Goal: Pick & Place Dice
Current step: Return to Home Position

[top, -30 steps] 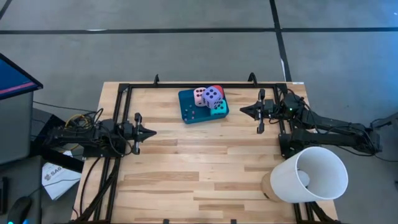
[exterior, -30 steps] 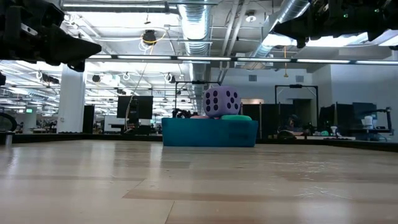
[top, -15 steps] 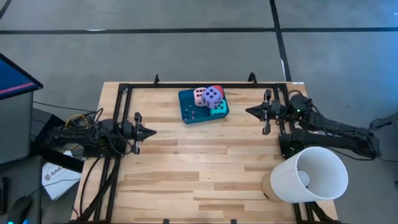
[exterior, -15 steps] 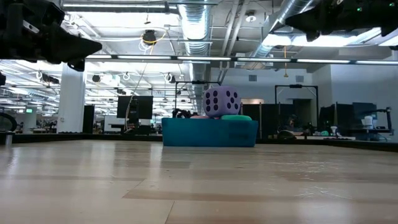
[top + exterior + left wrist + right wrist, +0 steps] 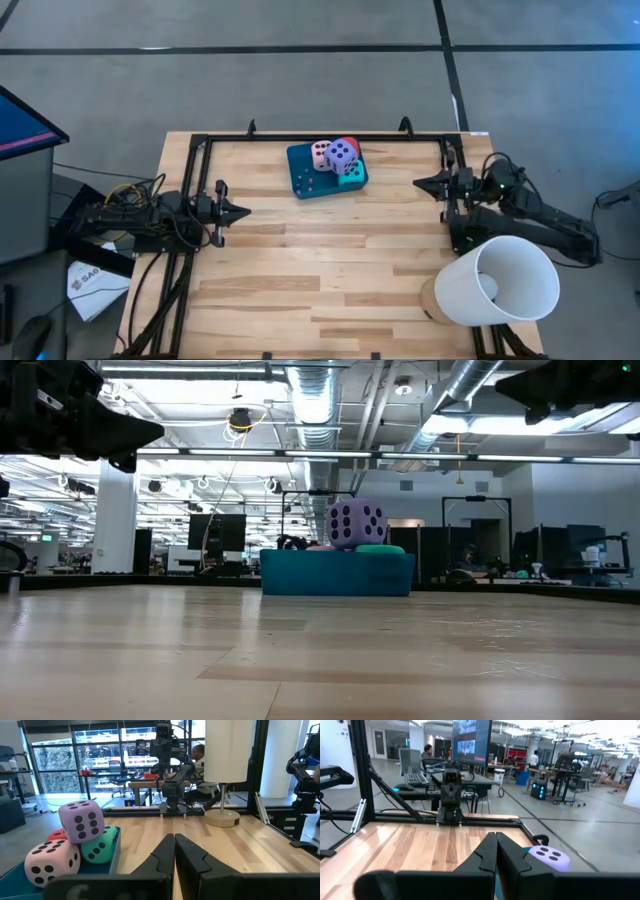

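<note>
Dice point(image 5: 338, 158) piled in the tray point(image 5: 303, 182), both arms out wide with nothing in hand.

The tray sits at the middle of the table's point(image 5: 320, 270) back edge, with the purple die point(image 5: 341, 154) perched on top of the other three. The left gripper point(image 5: 238, 212) hangs over the left side, fingers pressed together, pointing inward. The right gripper point(image 5: 422, 184) is at the right edge, by the frame rail point(image 5: 447, 160), fingers also together, aimed back across the wood. The tray lies between them and well apart from both, neither clearly nearer. No die is left loose, so by my read only parking remains. There is bare wood in front of each arm, and the lamp point(image 5: 497, 280) close by the right arm's base is the one thing to mind.
</note>
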Available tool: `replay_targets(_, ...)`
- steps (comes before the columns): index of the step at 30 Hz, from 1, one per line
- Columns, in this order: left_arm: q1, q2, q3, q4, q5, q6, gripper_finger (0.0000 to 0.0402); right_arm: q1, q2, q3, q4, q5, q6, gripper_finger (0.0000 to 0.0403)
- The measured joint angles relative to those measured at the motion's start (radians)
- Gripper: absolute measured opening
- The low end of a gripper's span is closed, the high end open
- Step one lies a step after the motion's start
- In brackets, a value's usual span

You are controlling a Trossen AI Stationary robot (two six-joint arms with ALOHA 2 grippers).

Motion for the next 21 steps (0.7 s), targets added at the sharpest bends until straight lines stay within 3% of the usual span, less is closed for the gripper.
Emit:
replay_targets(11,0.000,0.000,0.000,0.001,0.001,0.000,0.0001,0.000,-0.259,-0.108,-0.010,0.000,0.039,0.0000)
replay_targets(21,0.000,0.004,0.000,0.007,0.001,0.000,0.0001,0.000,-0.253,-0.110,-0.073,0.008,0.059,0.0000)
